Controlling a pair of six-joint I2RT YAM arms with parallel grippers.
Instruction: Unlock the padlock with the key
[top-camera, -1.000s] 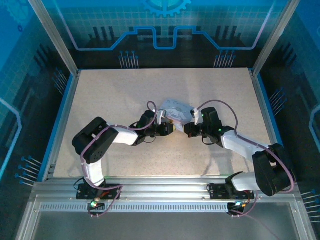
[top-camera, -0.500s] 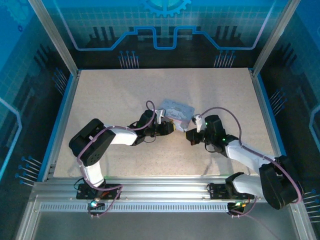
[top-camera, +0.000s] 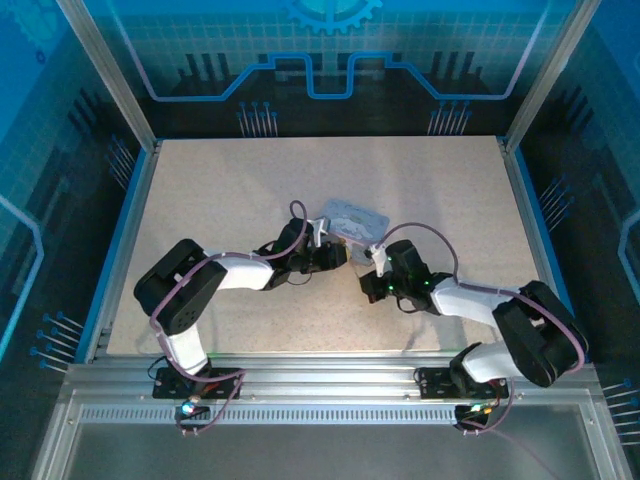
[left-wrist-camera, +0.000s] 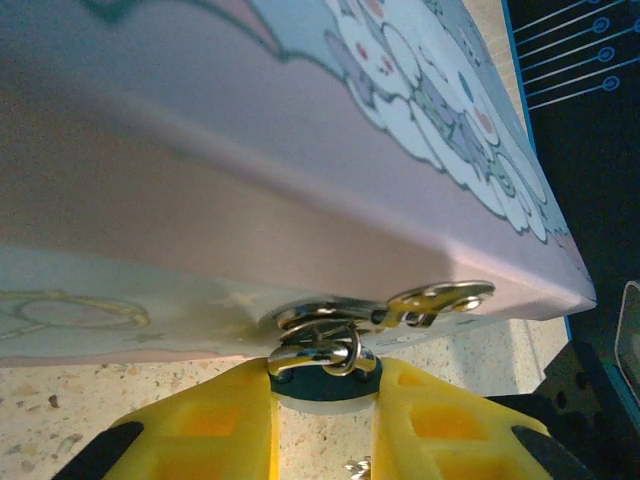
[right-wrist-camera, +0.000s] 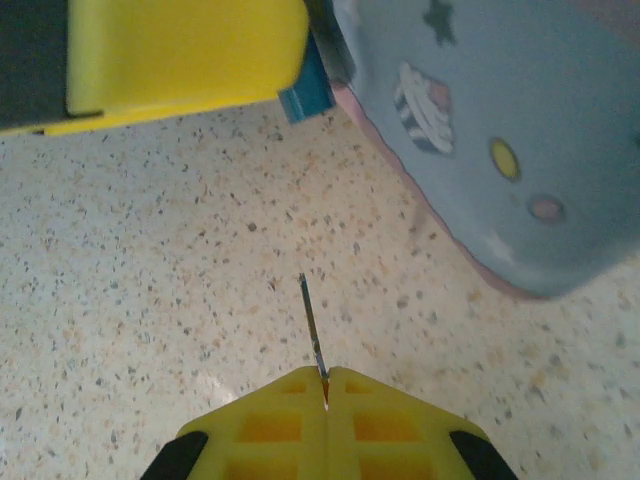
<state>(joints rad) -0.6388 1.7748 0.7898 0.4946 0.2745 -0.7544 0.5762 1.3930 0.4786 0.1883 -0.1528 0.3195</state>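
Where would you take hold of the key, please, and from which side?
Probably the key by its rear end, from behind along its length, flat sides between the pads: it is a thin sliver whose blade must project free. The right gripper pinches it so.

white-and-black arms (top-camera: 240, 272), purple cables (top-camera: 294, 210), yellow, seemingly waffled gripper pads (right-wrist-camera: 270, 425).

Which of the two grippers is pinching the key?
The right gripper: the thin key sticks out between its shut yellow fingers. The left gripper clamps the padlock instead.
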